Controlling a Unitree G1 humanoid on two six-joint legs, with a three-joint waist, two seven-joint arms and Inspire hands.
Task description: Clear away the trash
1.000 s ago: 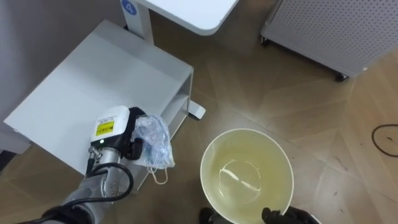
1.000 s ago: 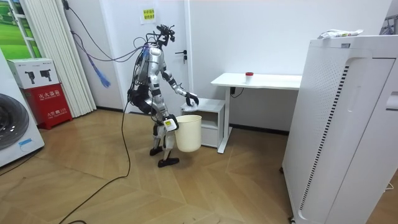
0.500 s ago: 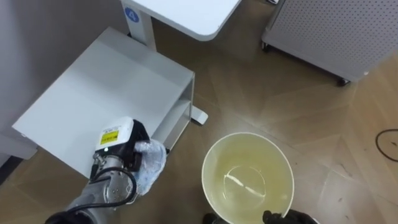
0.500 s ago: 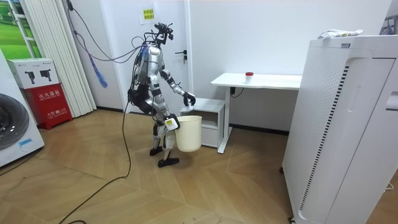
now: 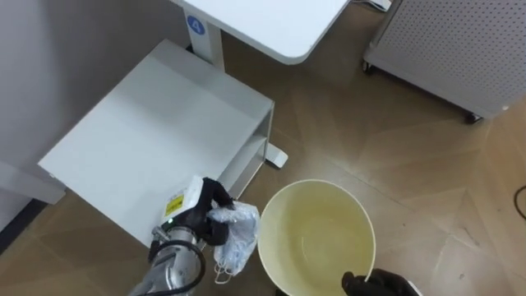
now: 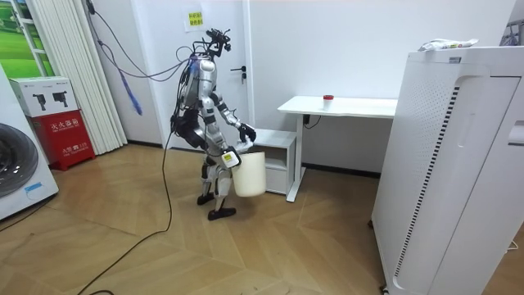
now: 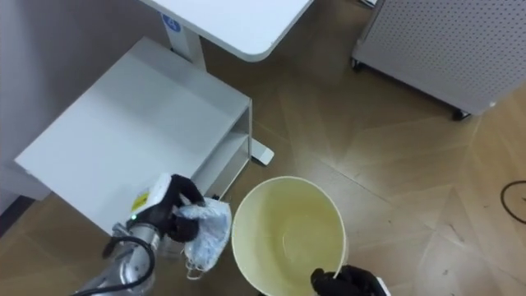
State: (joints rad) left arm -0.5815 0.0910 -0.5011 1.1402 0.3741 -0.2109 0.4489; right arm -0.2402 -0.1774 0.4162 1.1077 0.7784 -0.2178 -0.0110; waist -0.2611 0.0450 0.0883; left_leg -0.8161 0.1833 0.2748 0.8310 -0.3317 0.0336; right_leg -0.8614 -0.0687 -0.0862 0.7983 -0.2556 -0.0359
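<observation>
Just left of the bucket (image 5: 329,184) rim, left hand (image 5: 201,215) is curled tight round the crumpled garbage (image 5: 234,238), so imo carry it over the bucket's middle b4 letting go, w/ right hand (image 5: 374,285) gripping the near rim to hold it level.

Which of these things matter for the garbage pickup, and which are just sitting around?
Job: left hand, crumpled clear plastic garbage, cream round bin, right hand on its rim.
Bystanders: low white cabinet, white desk, white perforated unit.
</observation>
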